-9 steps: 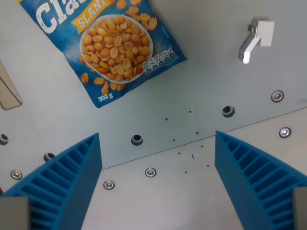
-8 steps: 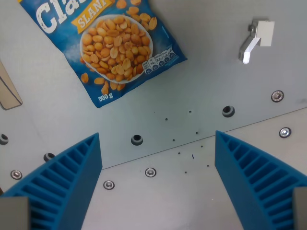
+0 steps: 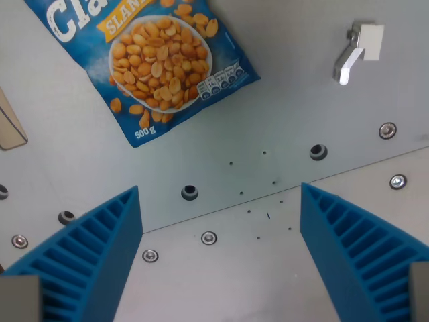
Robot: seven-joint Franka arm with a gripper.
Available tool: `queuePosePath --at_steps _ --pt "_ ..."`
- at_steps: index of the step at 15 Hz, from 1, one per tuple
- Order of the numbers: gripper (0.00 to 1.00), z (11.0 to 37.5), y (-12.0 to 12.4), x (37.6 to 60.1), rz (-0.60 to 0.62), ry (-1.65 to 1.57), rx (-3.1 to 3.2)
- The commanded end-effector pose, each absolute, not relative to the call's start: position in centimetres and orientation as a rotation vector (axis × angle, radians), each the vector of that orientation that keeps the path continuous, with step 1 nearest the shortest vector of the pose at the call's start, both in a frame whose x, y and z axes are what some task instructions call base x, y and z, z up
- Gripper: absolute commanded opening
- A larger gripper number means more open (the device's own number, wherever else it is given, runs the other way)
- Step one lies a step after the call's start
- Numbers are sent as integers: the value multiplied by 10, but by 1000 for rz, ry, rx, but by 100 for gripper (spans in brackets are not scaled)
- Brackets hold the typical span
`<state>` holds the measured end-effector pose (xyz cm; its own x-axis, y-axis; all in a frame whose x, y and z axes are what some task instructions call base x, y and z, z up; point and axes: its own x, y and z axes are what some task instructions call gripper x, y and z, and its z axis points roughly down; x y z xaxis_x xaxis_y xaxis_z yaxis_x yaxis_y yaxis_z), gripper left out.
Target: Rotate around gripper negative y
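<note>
So the tool (image 3: 221,255) is seen from above with its two blue ribbed plastic fingers (image 3: 87,261) spread wide apart, nothing pinched between them, just bare grey metal surface (image 3: 268,87) showing in the gap. No object is really called for by the task, since it's a pure rotation about the tool's own y axis, so the thing that matters is the tool itself, which is hung over the seam where two metal panels meet. The only loose item, a glossy blue crinkly plastic bag of salted peanuts (image 3: 157,60), is lying flat well ahead of the fingers, toward the top and the wrist view's left, with its long axis slanted diagonally and its upper part cut off by the frame edge. It's well apart from both fingers, so a tilt in place probably wouldn't touch it. A small white-and-silver metal bracket (image 3: 358,50) is sat at the top on the wrist view's right, also well clear. The panels look matte and smooth, dotted with round screw heads (image 3: 209,237) and a few dark holes (image 3: 190,193). A beige strip is just glimpsed at the far left edge, too cropped to be identified.
</note>
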<state>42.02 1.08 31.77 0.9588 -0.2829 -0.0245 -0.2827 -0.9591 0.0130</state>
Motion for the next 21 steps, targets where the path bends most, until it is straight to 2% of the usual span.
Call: queuePosePath --at_steps 1,21 --pt "100 324 11 422 -218 -450 3114" --pt "100 324 11 422 -638 -449 3095"
